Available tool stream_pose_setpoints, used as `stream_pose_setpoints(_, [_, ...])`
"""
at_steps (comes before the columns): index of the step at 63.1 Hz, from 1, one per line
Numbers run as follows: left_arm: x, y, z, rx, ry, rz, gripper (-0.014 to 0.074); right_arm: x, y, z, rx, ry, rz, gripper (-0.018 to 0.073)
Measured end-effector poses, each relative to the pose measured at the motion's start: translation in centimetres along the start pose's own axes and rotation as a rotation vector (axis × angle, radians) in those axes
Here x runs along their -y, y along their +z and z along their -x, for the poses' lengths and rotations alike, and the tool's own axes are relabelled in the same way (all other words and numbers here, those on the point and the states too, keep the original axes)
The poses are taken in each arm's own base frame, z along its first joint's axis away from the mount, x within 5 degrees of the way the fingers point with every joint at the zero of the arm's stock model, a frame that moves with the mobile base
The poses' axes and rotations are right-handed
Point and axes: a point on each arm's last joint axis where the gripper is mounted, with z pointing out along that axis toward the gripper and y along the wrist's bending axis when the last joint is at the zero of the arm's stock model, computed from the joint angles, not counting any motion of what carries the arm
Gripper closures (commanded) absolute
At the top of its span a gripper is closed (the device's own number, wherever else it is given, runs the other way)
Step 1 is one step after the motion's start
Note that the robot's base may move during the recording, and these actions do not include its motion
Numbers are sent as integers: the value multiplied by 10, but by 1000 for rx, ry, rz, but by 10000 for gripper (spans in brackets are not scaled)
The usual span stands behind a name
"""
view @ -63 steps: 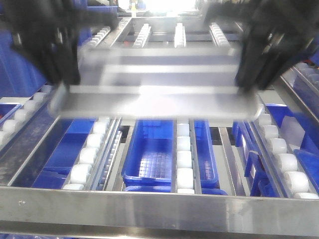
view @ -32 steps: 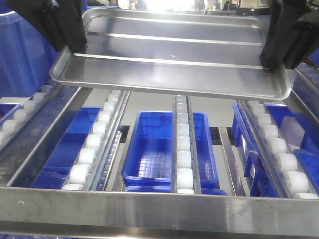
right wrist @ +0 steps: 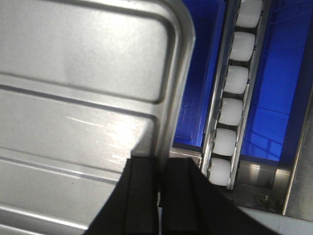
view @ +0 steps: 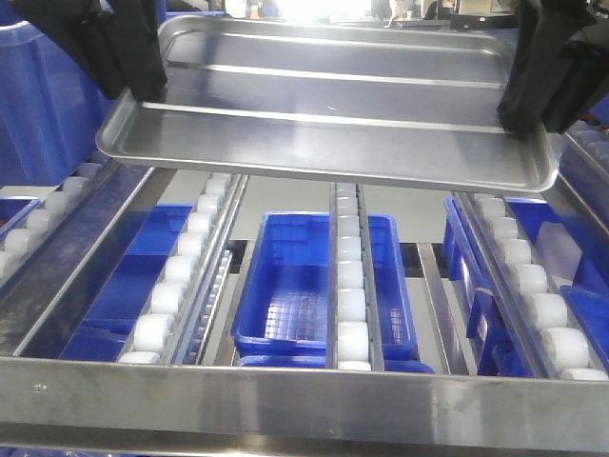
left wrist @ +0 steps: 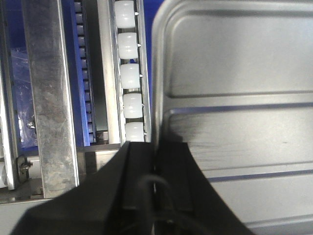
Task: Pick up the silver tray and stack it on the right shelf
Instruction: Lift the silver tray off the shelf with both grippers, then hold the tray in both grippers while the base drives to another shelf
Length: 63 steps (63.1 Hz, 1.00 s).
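The silver tray (view: 328,105) hangs above the roller lanes, its two long ridges showing along the base. My left gripper (view: 143,93) is shut on the tray's left rim, and the left wrist view shows the rim (left wrist: 157,98) running down between the black fingers (left wrist: 173,166). My right gripper (view: 521,116) is shut on the right rim, which the right wrist view shows as a rounded corner (right wrist: 181,58) ending between the fingers (right wrist: 142,181). The right shelf (view: 304,400) lies below, with its wide front bar nearest the camera and white rollers (view: 350,295) sloping back.
A blue bin (view: 295,295) sits under the middle lanes, with more blue bins (view: 495,286) to the right and blue ones (view: 133,276) to the left. Roller lanes (view: 186,276) and steel rails (view: 67,276) run front to back under the tray.
A second ago the tray was lower, about level and blurred in motion; since then it has risen and tipped slightly down to the right. In the last half second nothing has moved.
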Motion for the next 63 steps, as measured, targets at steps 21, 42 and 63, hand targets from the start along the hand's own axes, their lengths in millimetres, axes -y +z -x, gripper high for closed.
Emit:
stream_pose_setpoints(21, [0, 0, 0, 0, 0, 0, 690, 0, 0, 0, 0, 0, 0, 503])
stream_pose_setpoints(42, [0, 0, 0, -2, -2, 1, 689, 0, 0, 0, 0, 0, 0, 503])
stream_pose_setpoints(63, [0, 0, 0, -2, -2, 1, 690, 0, 0, 0, 0, 0, 0, 503])
